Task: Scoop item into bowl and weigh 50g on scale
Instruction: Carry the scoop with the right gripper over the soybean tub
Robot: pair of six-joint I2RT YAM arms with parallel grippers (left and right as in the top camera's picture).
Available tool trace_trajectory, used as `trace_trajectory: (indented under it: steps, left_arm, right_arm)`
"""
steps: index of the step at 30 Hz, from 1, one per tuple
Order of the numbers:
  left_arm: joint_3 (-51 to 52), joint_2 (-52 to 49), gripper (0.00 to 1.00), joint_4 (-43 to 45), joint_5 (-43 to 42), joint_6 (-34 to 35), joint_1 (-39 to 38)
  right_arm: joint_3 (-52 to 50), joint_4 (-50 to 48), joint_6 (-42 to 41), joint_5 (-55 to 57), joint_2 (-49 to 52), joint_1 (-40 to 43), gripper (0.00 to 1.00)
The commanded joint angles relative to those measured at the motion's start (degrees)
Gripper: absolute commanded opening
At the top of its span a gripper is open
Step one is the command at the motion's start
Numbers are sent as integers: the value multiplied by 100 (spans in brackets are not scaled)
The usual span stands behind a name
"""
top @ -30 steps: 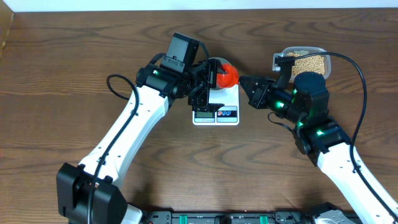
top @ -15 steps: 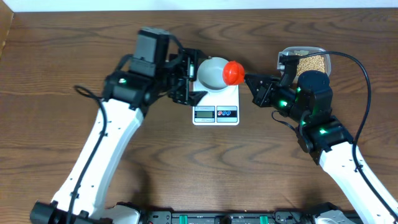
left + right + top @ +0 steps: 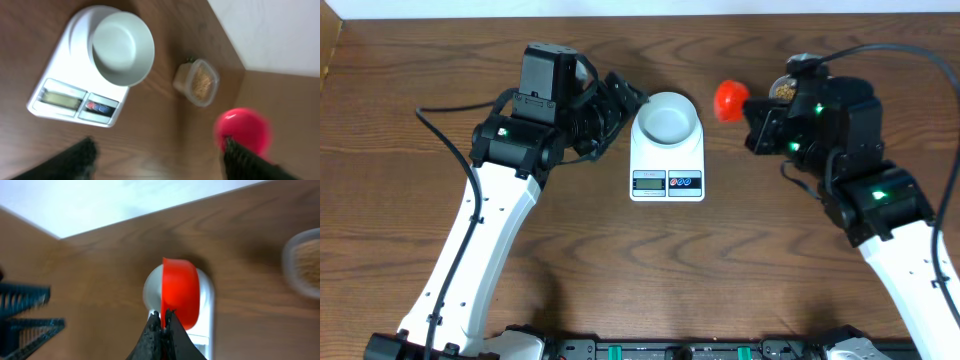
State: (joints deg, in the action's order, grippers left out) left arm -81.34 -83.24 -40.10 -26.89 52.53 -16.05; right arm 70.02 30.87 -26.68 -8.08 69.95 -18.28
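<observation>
The left arm is backing off now. A second ago its gripper was hanging right over the scale, crowding the bowl, and now the left gripper (image 3: pixel 162 159) is sitting out to the left of the scale (image 3: pixel 667 182), clear of it. Its fingers (image 3: pixel 80 157) are standing wide apart in the wrist view, with only bare table (image 3: pixel 420 60) showing between them.

The bowl (image 3: pixel 667 115) is resting on the scale's platform, same spot as before, upright, and its inside is showing plain white.

Over on the other side, the red scoop (image 3: pixel 730 99) is travelling too. A second ago it was hovering at the bowl's right rim, half a second ago it was just at the edge, and now it is off to the right of the scale, apart from it, up by the right arm's wrist. The right gripper (image 3: pixel 162 316) is pinching the scoop's handle end with its fingers closed tight together, the red cup sticking out ahead of them and looking blurred.

The right arm is swinging up and back as well, and it is now covering most of the clear tub from overhead. The left wrist camera is catching the tub (image 3: pixel 181 80) beyond the scale, with the tan beans (image 3: pixel 201 84) lying inside it, and the scoop floating nearer the camera than the tub.
</observation>
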Motion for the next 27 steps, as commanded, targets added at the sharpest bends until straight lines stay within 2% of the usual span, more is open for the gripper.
trace_trajectory:
  steps: [1, 4, 6, 9, 11, 12, 17, 23, 27]
  left_arm:
    - [7, 61, 72, -44, 103, -1399, 24]
    - [7, 61, 71, -59, 105, -1397, 24]
    - [7, 61, 61, -57, 105, -1397, 24]
    - [7, 61, 34, -188, 107, -1467, 24]
    - [7, 52, 10, -273, 105, -1502, 22]
    - [9, 52, 7, -317, 103, -1526, 22]
    - [9, 50, 7, -337, 282, -1526, -76]
    - [13, 50, 7, -540, 1475, -1456, -745]
    - [13, 35, 7, -634, 2448, -1073, -1462]
  right_arm:
    - [527, 435, 365, 1482, 2, 76, 2]
    - [734, 776, 367, 2186, 2, 144, 2]
    - [767, 892, 461, 2371, 2, 238, 2]
    - [767, 1038, 492, 2404, 9, 426, 1]
    - [767, 1139, 494, 2404, 9, 570, 1]
    - [765, 1169, 494, 2404, 9, 627, 1]
    - [765, 1226, 579, 2404, 13, 835, 1]
    - [761, 1224, 579, 2404, 63, 887, 1]
    - [761, 1224, 575, 2402, 133, 887, 1]
